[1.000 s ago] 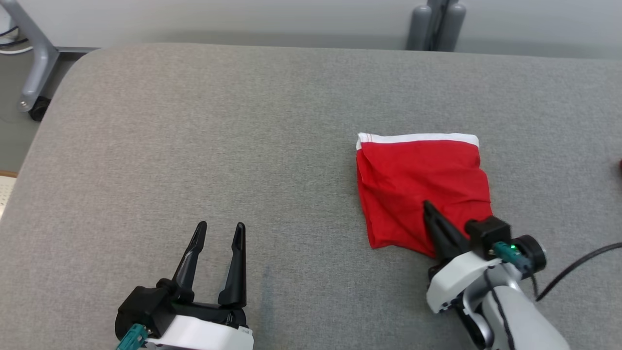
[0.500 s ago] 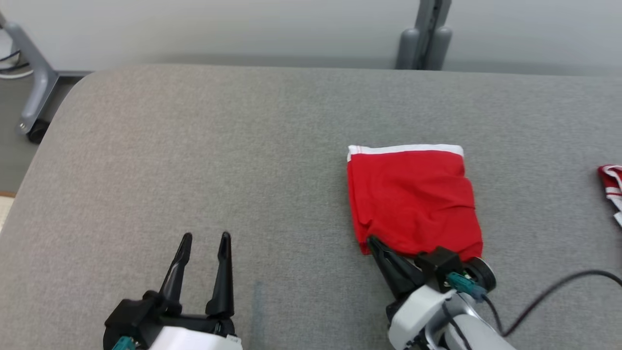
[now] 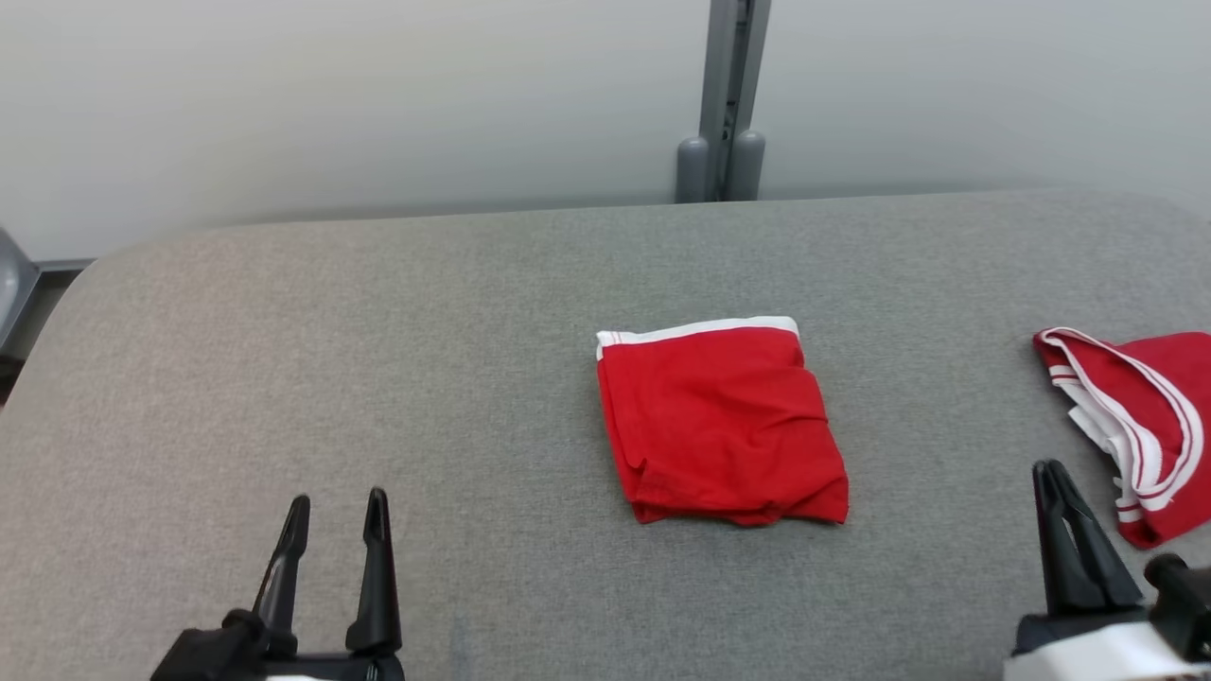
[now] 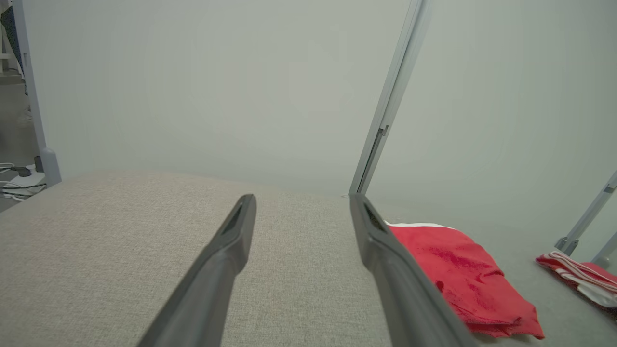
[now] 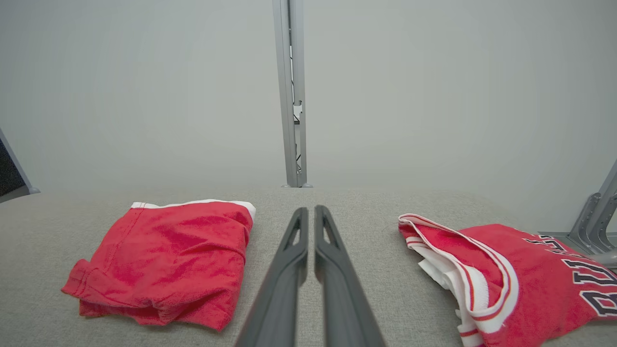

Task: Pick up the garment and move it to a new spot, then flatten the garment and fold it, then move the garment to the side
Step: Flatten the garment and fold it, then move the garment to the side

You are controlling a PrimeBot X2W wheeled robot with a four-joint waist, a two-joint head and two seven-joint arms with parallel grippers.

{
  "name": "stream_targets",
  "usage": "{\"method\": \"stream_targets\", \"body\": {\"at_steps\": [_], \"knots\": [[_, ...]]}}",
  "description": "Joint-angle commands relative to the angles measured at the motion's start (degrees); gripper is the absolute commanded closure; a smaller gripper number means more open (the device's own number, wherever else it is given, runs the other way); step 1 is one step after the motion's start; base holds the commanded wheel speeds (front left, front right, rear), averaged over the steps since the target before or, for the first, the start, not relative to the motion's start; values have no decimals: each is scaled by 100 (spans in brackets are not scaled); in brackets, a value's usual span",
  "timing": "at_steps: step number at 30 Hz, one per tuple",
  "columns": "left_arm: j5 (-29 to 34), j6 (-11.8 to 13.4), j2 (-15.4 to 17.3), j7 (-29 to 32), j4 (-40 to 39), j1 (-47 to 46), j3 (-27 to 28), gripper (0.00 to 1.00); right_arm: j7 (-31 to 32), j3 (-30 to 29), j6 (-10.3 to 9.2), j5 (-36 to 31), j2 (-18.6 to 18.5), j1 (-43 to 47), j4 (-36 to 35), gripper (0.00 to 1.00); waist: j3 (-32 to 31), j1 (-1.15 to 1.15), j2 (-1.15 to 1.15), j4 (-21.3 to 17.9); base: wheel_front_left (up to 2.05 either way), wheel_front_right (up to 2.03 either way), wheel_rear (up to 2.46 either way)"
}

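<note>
1. Now the right gripper point(image 5: 311, 209) is closed on nothing; the left gripper point(image 4: 302, 200) is spread apart, empty.
2. The folded red shorts point(image 3: 719, 421) lie on the grey table point(image 3: 378, 331), touching neither.
3. Folding looks done; next, pinch an edge and slide them aside.

Cloth on cloth, with matt plastic and dull metal around it.
You had a soft red cloth garment point(image 3: 719, 426) with a smooth white band, creased at mid-frame on a table point(image 3: 378, 359) covered in coarse, matt grey woven fabric. At the right edge lay a jersey point(image 3: 1149, 407) of red cloth with white striped trim. Your left gripper point(image 3: 339, 497) and right gripper point(image 5: 310, 209) looked like matt dark plastic, and the post point(image 3: 727, 85) at upper centre was dull grey metal.
</note>
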Motion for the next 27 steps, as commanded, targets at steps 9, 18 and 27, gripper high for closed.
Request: {"method": "stream_targets", "body": {"at_steps": [9, 18, 27], "knots": [[265, -81, 24, -9, 258, 196, 116, 0, -3, -684, 1, -346, 234, 376, -113, 0, -112, 0, 0, -124, 0, 0, 0], [242, -94, 23, -9, 224, 73, 57, 0, 10, -221, 2, 337, 269, -116, 203, 0, 90, 0, 0, 57, 0, 0, 0], [225, -215, 23, -9, 204, -495, -300, 0, 2501, 607, 6, 2351, -307, -2068, 1037, 0, 897, 0, 0, 570, 0, 0, 0]]}}
